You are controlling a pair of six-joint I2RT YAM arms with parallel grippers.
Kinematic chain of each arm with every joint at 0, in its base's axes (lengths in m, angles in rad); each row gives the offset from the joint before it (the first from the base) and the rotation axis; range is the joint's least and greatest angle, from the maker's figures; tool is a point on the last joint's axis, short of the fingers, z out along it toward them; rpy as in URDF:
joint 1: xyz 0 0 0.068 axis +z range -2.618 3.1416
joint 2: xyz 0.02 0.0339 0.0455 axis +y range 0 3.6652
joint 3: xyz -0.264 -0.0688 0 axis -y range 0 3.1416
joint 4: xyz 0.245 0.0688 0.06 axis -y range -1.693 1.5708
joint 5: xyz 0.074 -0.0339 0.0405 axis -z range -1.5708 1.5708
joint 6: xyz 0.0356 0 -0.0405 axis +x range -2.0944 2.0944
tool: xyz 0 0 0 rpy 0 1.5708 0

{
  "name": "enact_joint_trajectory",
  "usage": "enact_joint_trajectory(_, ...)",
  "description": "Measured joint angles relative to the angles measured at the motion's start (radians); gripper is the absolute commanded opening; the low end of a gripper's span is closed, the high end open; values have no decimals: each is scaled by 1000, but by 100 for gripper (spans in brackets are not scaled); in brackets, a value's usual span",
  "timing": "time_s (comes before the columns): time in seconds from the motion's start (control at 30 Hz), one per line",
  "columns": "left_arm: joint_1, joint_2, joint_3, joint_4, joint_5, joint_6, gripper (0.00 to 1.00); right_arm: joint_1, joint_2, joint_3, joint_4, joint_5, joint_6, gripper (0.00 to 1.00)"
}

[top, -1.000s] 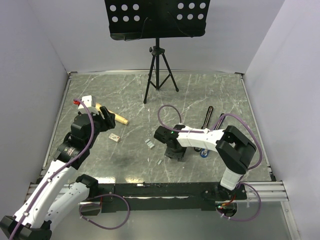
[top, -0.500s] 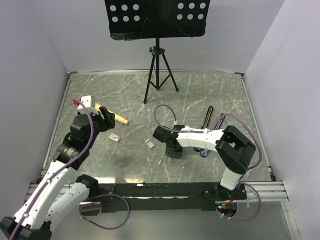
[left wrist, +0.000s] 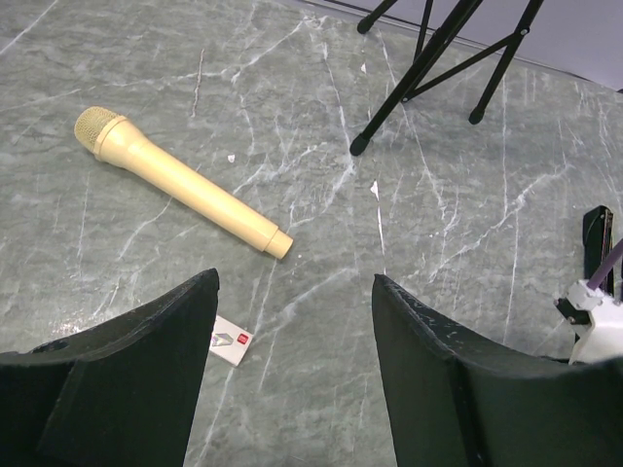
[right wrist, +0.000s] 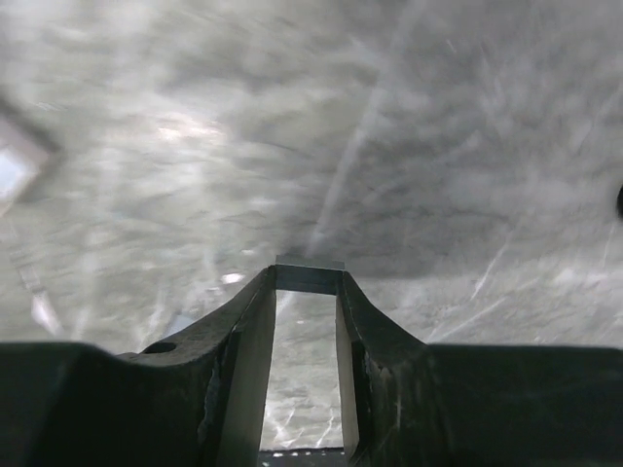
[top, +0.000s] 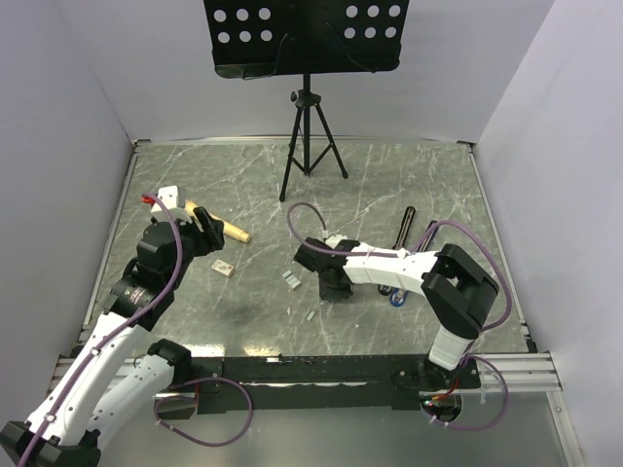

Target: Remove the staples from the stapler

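The black stapler (top: pixel 404 230) lies on the marble table, right of centre, and shows at the right edge of the left wrist view (left wrist: pixel 596 239). My right gripper (top: pixel 327 288) is low over the table to the stapler's left. In the right wrist view its jaws (right wrist: pixel 308 282) are shut on a short silver-grey strip, the staples (right wrist: pixel 309 276), which bridges the two tips. More small grey strips (top: pixel 290 278) lie just left of that gripper, and one (top: pixel 310 314) lies in front of it. My left gripper (left wrist: pixel 292 331) hovers open and empty at the table's left.
A cream microphone (top: pixel 220 227) and a small tan block (top: pixel 223 267) lie near the left gripper. A black tripod (top: pixel 310 146) with a music stand is at the back centre. A blue-tipped tool (top: pixel 397 298) sits under the right forearm.
My right gripper has slid a little left and away from the base, and its jaws have closed in on the strip. The left arm has not moved.
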Motion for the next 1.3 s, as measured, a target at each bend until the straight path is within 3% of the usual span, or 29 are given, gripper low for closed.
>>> enact_joint_trajectory(0.23,0,-39,-2,2,-17,0,69,-2,0,142,19,-2,-215,34)
enact_joint_trajectory(0.63,0,-251,-58,63,-66,4,71,-4,61,275,104,-109,-547,34)
enact_joint_trajectory(1.3,0,-259,-65,78,-79,5,74,-4,221,350,209,-230,-692,36)
